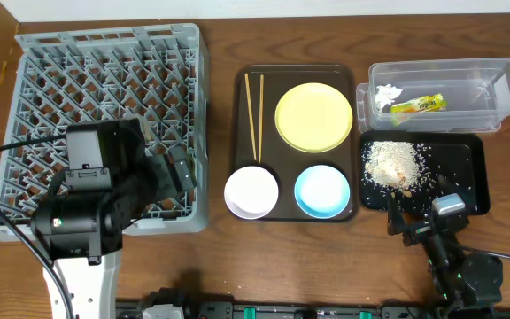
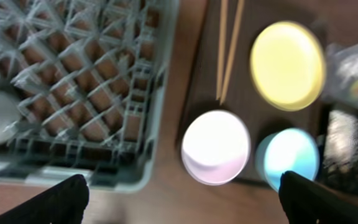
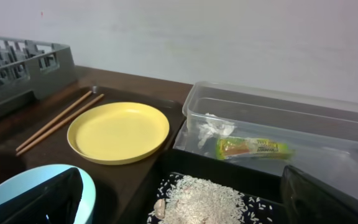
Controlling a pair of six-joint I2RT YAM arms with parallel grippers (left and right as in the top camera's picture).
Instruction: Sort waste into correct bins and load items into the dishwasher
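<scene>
**Waste looks sorted; dish loading up next**

Nearest the lens, bottom corners of left wrist view: left gripper (image 2: 185, 200), spread wide, nothing held. Hangs over lower-right corner of dish rack (image 2: 92, 81), facing brown serving tray (image 2: 207, 93). Just beyond, centre-bottom: white bowl (image 2: 216, 147). Right of it, blue bowl (image 2: 289, 159); upper right, yellow plate (image 2: 288, 65); top centre, chopsticks (image 2: 227, 50). At left edge inside rack: pale rounded thing, too blurred to name.

Over at bottom right of overhead view, right gripper (image 3: 182, 200): likewise wide open, empty, just below black tray (image 1: 472, 182).

Step, by judgement: bins done w/, loading about to start or underway. Next move prob. for left arm: reach right to white bowl, closest item. Calls for pinch on rim, lift clear of tray lip, then seat btwn pegs. Chopsticks thin + flat, likely the hardest pick.

Containers, overhead view:
- Clear tub (image 1: 494, 84), upper right: tissue (image 1: 386, 94) + snack wrapper (image 1: 419, 105).
- Black tray, below tub: rice crumbs (image 1: 392, 164) heaped at left end, a few scattered.
- Serving tray, centre: both bowls, plate, chopsticks.
- Rack, upper left: no dishes seen in uncovered cells; part hidden under arm.
</scene>
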